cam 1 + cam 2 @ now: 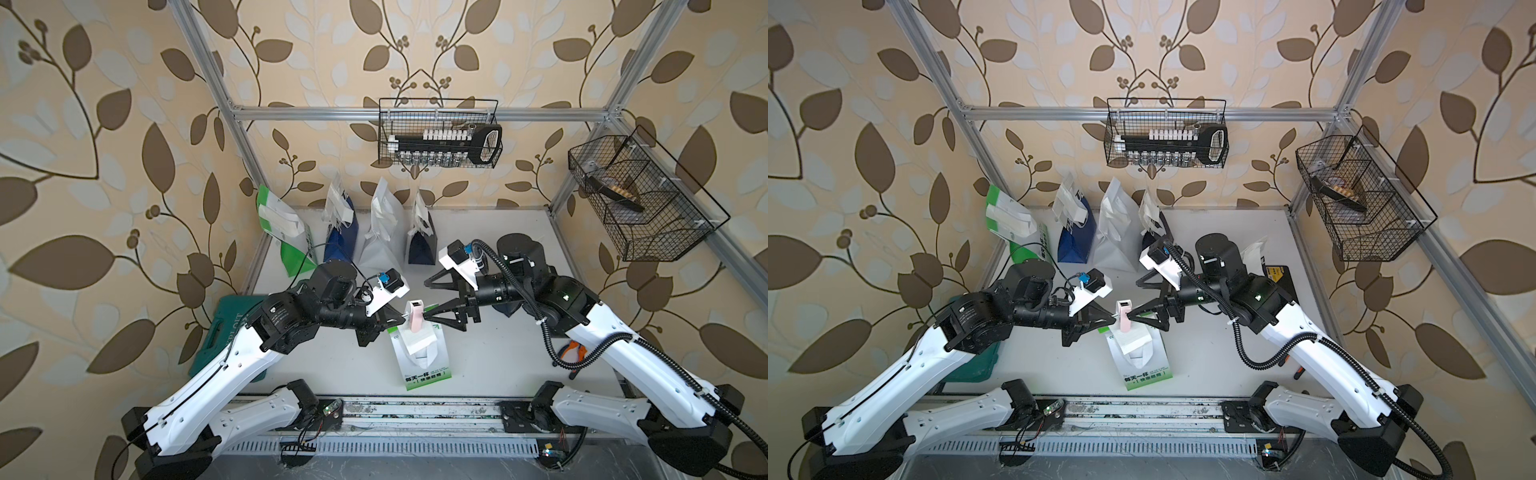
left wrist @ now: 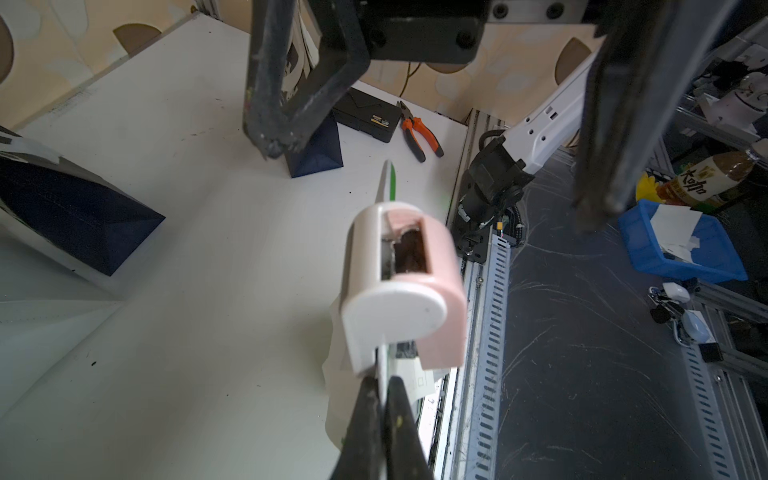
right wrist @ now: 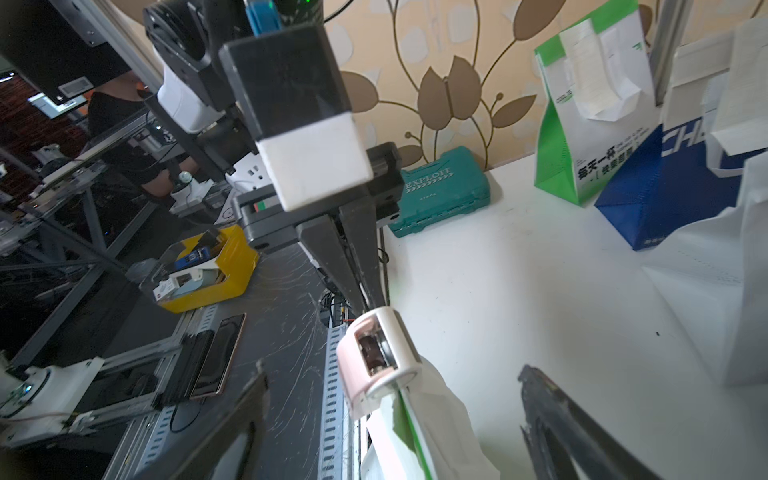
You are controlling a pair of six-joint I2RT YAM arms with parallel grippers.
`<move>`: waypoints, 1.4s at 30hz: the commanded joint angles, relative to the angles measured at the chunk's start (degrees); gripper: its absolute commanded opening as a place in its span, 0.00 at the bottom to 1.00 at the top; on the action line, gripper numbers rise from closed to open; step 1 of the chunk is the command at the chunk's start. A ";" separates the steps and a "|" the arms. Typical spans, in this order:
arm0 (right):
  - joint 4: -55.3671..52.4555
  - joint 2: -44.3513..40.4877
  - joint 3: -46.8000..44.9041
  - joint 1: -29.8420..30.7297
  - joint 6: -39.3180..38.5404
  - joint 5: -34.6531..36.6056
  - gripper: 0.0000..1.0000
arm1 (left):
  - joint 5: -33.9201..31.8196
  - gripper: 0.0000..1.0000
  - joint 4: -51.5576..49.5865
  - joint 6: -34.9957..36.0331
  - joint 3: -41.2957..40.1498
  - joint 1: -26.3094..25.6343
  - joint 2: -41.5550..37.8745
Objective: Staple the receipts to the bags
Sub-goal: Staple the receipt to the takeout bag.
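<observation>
- A small pink-and-white plastic stapler (image 1: 414, 316) is seated astride the top edge of the green-and-white paper bag (image 1: 424, 368), which is stood mid-way across the white tabletop (image 1: 498, 353). The stapler's long axis is set across that edge.
- The stapler is found straight ahead of the right gripper (image 1: 425, 301), whose jaws are spread wide, one to each side of it. No contact can be made out.
- The left gripper (image 2: 384, 386) is clamped tight on the same bag edge, just beside the stapler.
- Both grippers are close, but the right is judged the free one for a squeeze across the pink and white halves.
- A pale cream paper receipt (image 1: 419, 337) is laid on the bag's face beneath the stapler. Whether it is fastened cannot be told.
</observation>
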 commanded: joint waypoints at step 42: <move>4.84 8.14 3.48 0.11 -3.34 -3.78 0.72 | 1.73 0.00 4.62 -2.66 5.00 0.53 -0.27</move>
